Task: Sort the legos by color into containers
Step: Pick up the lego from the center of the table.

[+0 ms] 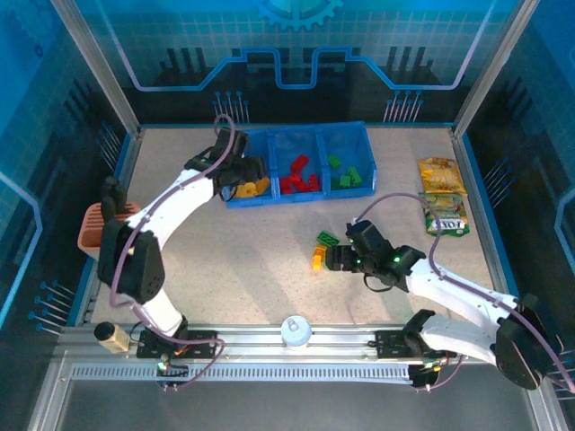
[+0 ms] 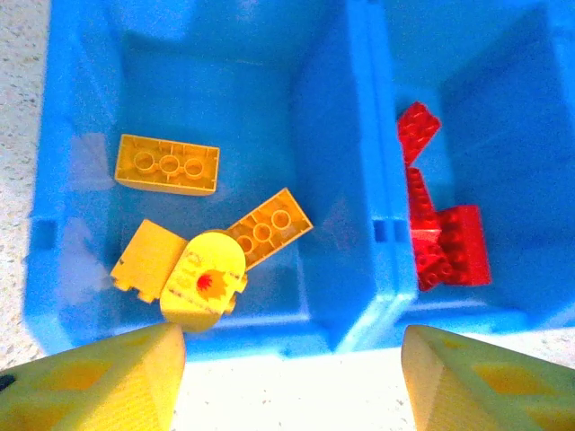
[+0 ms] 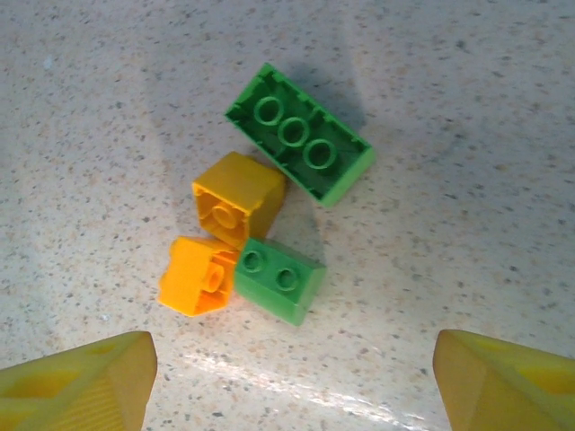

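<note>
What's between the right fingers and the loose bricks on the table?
Nothing. In the right wrist view a bare strip of table separates the open right fingers from the four loose bricks, two green and two orange.

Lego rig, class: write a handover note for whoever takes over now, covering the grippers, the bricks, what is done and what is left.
Left gripper: open, empty, by the tray's left compartment.
Right gripper: open, empty, above four loose legos on the table.
Done: yellow bricks left, red bricks middle, green bricks right.
Left: those two green legos and two orange legos.
</note>
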Controlling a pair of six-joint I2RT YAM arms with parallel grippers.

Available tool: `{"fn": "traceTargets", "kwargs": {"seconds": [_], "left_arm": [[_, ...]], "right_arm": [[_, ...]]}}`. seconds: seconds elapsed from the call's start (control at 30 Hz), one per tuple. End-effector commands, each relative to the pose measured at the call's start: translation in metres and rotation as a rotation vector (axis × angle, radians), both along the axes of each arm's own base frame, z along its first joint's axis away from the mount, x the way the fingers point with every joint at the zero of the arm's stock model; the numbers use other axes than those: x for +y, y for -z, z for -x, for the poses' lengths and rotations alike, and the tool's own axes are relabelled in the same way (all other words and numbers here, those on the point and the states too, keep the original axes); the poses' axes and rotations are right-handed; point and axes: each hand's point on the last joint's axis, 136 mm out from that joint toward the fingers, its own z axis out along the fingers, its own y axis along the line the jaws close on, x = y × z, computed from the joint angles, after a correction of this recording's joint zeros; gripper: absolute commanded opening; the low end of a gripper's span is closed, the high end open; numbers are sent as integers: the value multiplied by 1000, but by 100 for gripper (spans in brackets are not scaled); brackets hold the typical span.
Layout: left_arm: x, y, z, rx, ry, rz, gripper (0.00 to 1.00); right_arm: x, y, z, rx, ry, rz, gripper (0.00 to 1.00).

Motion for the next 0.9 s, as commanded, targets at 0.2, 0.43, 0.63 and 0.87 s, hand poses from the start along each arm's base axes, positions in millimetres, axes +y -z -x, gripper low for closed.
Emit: {"fn": "traceTargets", "kwargs": {"seconds": [0.2, 0.43, 0.63, 0.87], "left_arm": [[13, -24, 56, -88, -9, 116, 66], [32, -10, 95, -86, -35, 88, 66], [44, 8, 115, -70, -58, 67, 66], [49, 27, 132, -44, -70, 77, 66]], "right_arm": [[45, 1, -8, 20, -92, 79, 74], [63, 23, -3, 125, -89, 205, 57], [69, 43, 2, 179, -66, 290, 54], [65, 50, 2, 190, -35, 350, 50]]}}
